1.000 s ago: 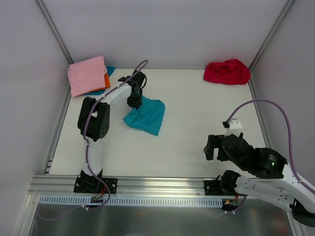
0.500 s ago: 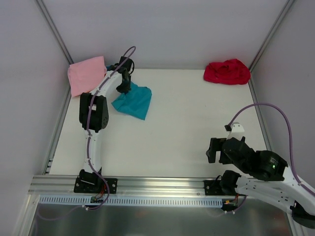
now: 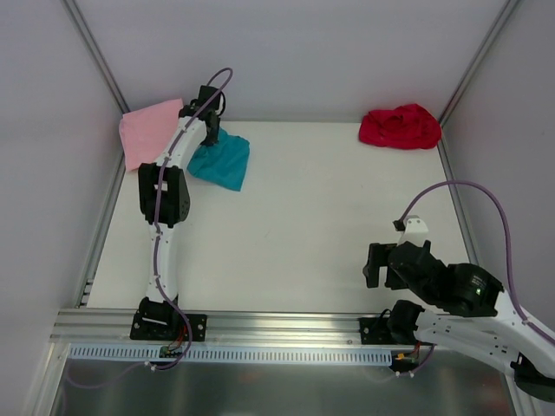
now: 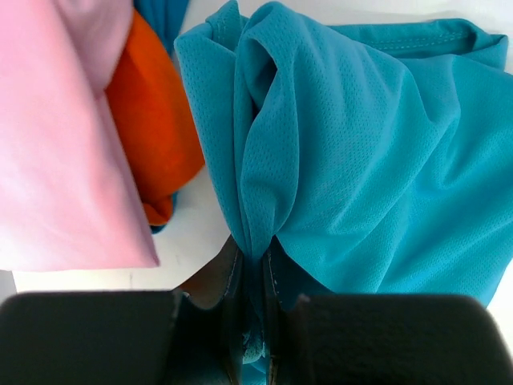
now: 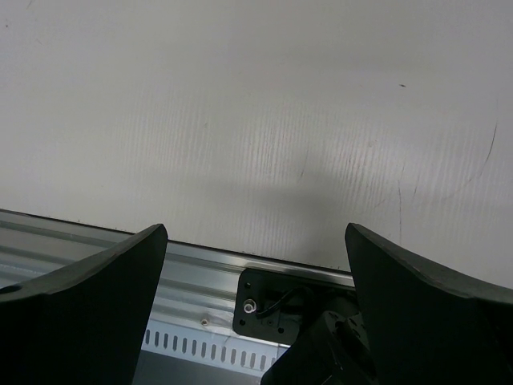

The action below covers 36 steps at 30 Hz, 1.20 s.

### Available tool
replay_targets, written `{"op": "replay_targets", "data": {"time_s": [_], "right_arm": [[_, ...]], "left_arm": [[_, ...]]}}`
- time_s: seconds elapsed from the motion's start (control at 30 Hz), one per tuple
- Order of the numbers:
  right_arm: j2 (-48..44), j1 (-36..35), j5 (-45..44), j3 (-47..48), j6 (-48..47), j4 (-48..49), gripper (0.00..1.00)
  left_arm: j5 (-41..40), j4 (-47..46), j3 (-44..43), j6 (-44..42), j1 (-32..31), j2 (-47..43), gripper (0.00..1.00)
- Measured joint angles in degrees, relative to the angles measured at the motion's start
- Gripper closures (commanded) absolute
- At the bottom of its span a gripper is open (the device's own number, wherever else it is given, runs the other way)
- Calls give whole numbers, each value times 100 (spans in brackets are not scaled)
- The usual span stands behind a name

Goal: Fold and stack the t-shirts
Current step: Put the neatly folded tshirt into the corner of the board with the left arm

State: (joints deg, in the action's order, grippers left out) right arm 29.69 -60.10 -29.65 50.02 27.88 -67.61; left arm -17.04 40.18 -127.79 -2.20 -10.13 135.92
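The left tool (image 4: 252, 269) is closed on a bunched fold of the teal t-shirt (image 4: 361, 160). The rest of the garment spreads away from the tool, near the far-left corner of the tabletop (image 3: 329, 217). Just beside it lies a stack with the pink t-shirt (image 4: 56, 144) uppermost and the orange t-shirt (image 4: 152, 120) and blue t-shirt (image 4: 160, 16) beneath. The red t-shirt (image 3: 401, 126) lies crumpled at the far-right corner. The right tool (image 5: 256, 233) stands wide open, gripping nothing, above the near edge.
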Motion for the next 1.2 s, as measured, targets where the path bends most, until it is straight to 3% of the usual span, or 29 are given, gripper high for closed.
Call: {"op": "replay_targets", "data": {"time_s": [0.47, 0.93, 1.2], "right_arm": [[190, 0, 2, 0, 2, -81, 0], [688, 0, -17, 0, 0, -85, 1], [765, 0, -17, 0, -2, -85, 1]], "left_arm": [[407, -767, 28, 15, 837, -13, 100], [1123, -1093, -192, -37, 861, -92, 100], [1266, -1106, -238, -35, 1032, -564, 100]]}}
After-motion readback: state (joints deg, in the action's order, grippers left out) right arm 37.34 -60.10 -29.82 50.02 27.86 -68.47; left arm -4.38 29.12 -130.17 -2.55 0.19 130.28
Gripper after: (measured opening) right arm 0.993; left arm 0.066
